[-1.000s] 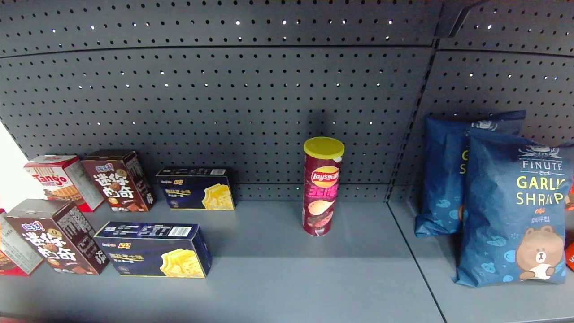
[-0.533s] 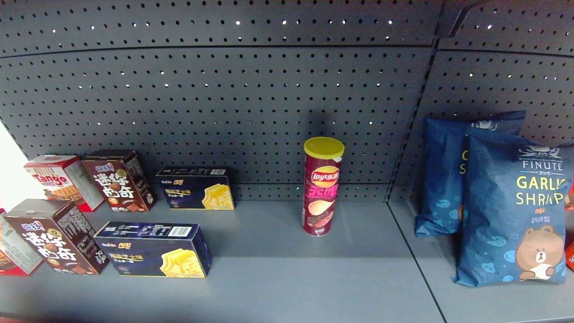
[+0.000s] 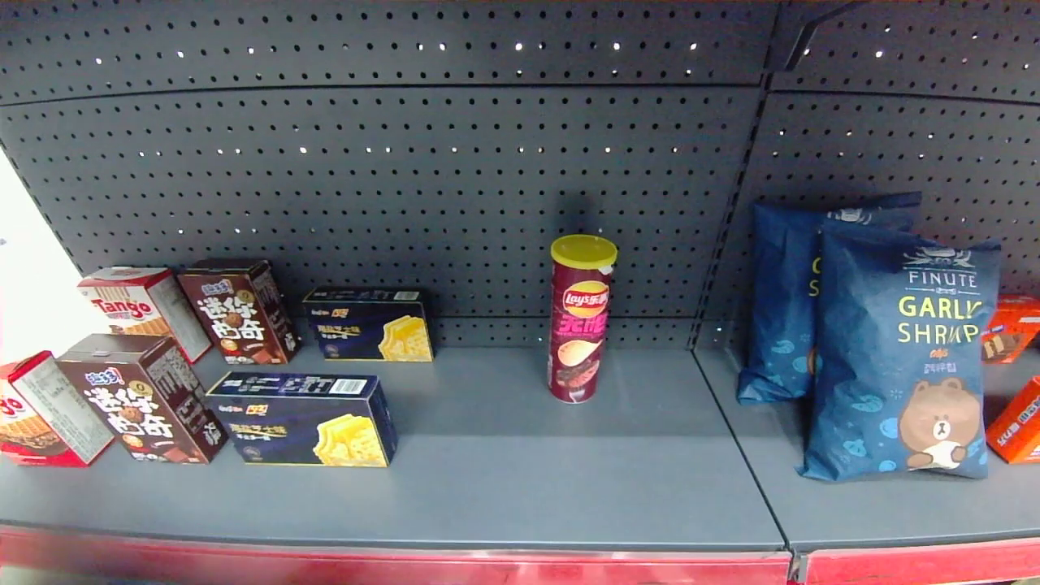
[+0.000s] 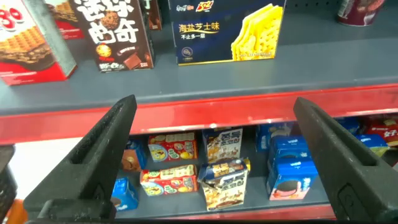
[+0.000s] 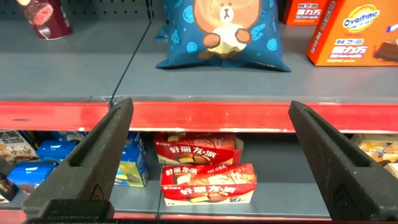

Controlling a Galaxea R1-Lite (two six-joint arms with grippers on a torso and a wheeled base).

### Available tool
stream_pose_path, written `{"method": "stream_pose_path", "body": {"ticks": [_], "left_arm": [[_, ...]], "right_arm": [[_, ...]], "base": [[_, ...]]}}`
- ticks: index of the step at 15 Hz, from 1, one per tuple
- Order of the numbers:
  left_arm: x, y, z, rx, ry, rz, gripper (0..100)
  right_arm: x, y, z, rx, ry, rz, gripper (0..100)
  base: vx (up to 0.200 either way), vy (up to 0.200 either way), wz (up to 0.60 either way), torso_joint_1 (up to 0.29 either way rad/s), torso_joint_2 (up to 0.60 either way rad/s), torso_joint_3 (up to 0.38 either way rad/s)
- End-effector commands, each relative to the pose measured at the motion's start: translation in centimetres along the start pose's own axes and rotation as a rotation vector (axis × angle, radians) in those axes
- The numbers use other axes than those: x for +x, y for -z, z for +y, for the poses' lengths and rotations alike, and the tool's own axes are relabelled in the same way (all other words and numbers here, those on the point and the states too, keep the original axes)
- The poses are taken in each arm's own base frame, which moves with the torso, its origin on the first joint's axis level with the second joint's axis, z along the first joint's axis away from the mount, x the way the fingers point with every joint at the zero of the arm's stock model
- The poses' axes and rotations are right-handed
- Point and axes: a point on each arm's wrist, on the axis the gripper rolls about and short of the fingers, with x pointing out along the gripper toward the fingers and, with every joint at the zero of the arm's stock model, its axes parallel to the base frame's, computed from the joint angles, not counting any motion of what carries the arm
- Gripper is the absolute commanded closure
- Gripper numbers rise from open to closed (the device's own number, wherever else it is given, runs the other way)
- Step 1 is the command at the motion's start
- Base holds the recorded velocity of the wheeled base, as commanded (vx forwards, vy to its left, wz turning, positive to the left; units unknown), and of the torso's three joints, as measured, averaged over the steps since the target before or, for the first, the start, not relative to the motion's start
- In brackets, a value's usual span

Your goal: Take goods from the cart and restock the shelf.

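The grey shelf (image 3: 504,479) carries a maroon chip can (image 3: 580,318) with a yellow lid, standing upright near the back middle. Left of it are two navy cracker boxes (image 3: 309,418), brown chocolate-snack boxes (image 3: 142,398) and red wafer boxes (image 3: 45,410). On the right lean two blue shrimp-chip bags (image 3: 898,357). My left gripper (image 4: 216,107) is open and empty in front of the shelf's red edge, below the navy cracker box (image 4: 227,31). My right gripper (image 5: 211,107) is open and empty too, facing the red edge below the bear-print bag (image 5: 221,34).
Orange boxes (image 3: 1011,374) sit at the far right. A perforated back panel (image 3: 406,162) closes the shelf behind. A lower shelf holds several boxes (image 4: 221,180) and red packs (image 5: 205,177). Bare shelf floor lies in front of and beside the can.
The whole head picture has shifted: the camera moved, bringing the shelf's red front edge and the orange boxes into view. The goods themselves have not moved.
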Motion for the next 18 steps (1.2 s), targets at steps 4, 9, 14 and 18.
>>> {"method": "stream_pose_path", "body": {"ticks": [4,9,14,18], "left_arm": [[0.01,0.01,0.00,-0.002,0.001,0.002,0],[0.00,-0.03,0.01,-0.001,-0.002,0.000,0],[0.00,-0.03,0.01,-0.002,-0.002,0.000,0],[0.00,-0.03,0.01,-0.004,-0.002,0.000,0]], "right_arm": [[0.01,0.00,0.00,0.000,0.001,-0.001,0],[0.01,0.02,0.00,0.000,0.001,0.001,0],[0.01,0.02,0.00,0.000,0.001,0.001,0],[0.01,0.02,0.00,0.000,0.001,0.001,0]], "base": [[0.000,0.000,0.45,0.004,0.00,-0.004],[0.000,0.000,0.60,0.006,0.00,0.001],[0.000,0.000,0.60,0.003,0.00,0.000],[0.000,0.000,0.60,0.008,0.00,0.001]]}}
